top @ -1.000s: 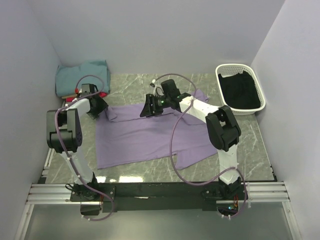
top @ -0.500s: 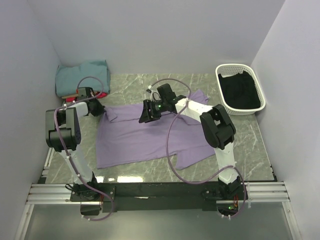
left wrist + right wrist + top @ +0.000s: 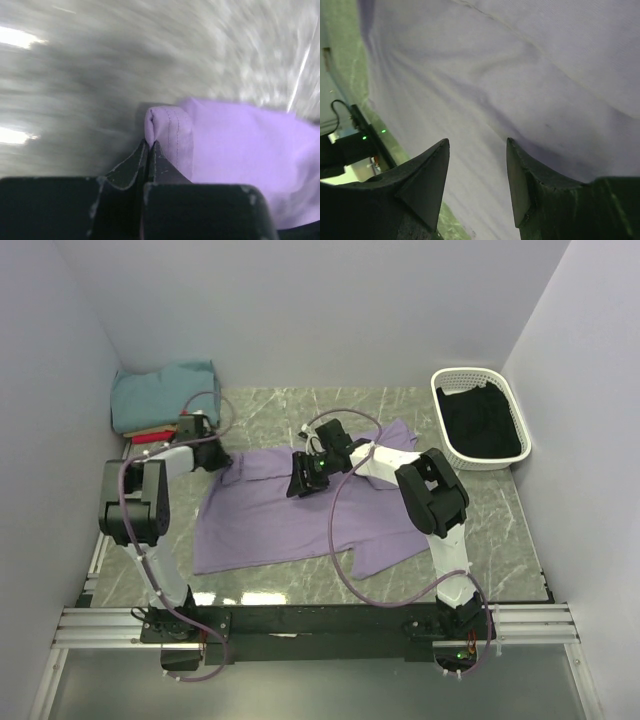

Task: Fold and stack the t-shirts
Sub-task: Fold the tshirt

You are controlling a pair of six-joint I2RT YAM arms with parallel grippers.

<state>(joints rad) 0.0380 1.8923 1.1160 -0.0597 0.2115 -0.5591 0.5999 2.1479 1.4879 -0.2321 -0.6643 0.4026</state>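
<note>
left end effector (image 3: 149, 144) now clamped on lavender t-shirt (image 3: 240, 145) hem, right end effector (image 3: 477, 145) wide

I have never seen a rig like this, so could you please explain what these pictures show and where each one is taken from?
Two robot arms are bolted at the near edge of a marble table. The wide picture looks down from above; the other two come from cameras on the wrists. A purple t-shirt lies spread out, a folded teal shirt sits far left, and a white basket holding dark cloth stands far right. The left gripper is shut on the purple shirt's hem; the right gripper is open over the shirt.
</note>
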